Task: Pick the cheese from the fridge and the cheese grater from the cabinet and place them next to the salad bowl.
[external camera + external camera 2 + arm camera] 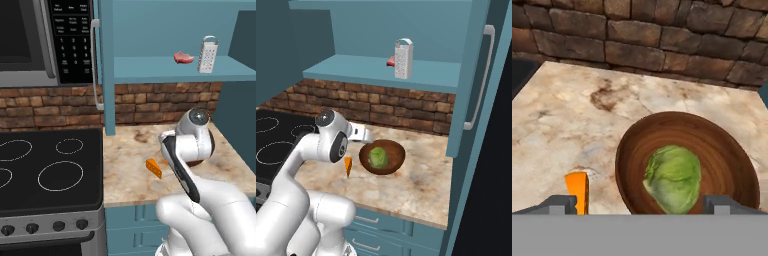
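From left to right we see the cooktop (50, 170), then the counter (572, 110), where the cheese (578, 192) lies just left of the bowl (712, 145) holding lettuce (673, 177). Our fingers (562, 204) stand spread wide above them, holding nothing, one tip over the cheese and the other over the bowl's near rim. On the open cabinet (421, 70) shelf above, the grater (403, 59) stands upright beside raw meat (183, 57).

The orange cheese (578, 192) wedge lies on the counter just beside the brown salad bowl (722, 150) holding lettuce. The silver cheese grater (403, 59) stands upright on the open teal cabinet (421, 70) shelf
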Available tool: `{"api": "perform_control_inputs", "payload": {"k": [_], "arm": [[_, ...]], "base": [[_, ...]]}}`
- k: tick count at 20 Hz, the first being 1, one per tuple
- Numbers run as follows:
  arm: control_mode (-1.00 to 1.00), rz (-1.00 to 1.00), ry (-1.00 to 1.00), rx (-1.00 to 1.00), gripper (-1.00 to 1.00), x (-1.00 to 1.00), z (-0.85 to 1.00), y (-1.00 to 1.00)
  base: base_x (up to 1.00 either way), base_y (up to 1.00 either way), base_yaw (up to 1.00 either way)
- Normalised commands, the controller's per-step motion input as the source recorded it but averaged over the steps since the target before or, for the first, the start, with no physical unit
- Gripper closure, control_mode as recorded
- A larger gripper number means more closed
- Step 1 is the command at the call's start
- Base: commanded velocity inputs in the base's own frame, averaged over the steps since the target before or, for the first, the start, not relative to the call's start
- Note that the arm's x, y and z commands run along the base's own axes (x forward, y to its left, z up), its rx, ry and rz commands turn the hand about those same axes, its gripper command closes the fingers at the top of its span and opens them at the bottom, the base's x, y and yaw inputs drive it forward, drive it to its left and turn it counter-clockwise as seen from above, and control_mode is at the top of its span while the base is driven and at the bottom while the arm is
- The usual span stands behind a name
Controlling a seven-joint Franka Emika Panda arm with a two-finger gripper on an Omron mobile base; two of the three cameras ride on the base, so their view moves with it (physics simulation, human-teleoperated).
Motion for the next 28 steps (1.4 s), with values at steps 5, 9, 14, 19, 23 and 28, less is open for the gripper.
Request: {"api": "perform_control_inputs", "payload": {"k": [5,9,14,19,23,28], "arm": [[-1.0,-0.02,0.0,0.12,-1.0,-0.03,0.48,-0.21],[-1.0,-0.04,0.0,0.03,-1.0,-0.07,0.49,-0.24],[-1.0,-0.11,-0.12,0.0,-1.0,-0.11,0.45,-0.22],[-1.0,-0.15,-0.15,0.0,-1.0,-0.15,0.46,-0.22],[-1.0,-0.1,-0.12,0.0,-1.0,-0.11,0.52,-0.2],[-1.0,-0.01,-0.03,0.0,-1.0,-0.03,0.52,-0.16]], "base": [[0.0,0.0,0.0],[0.0,0.0,0.0],[0.0,0.0,0.0],[0.0,0.0,0.0],[0.0,0.0,0.0],[0.0,0.0,0.0]]}}
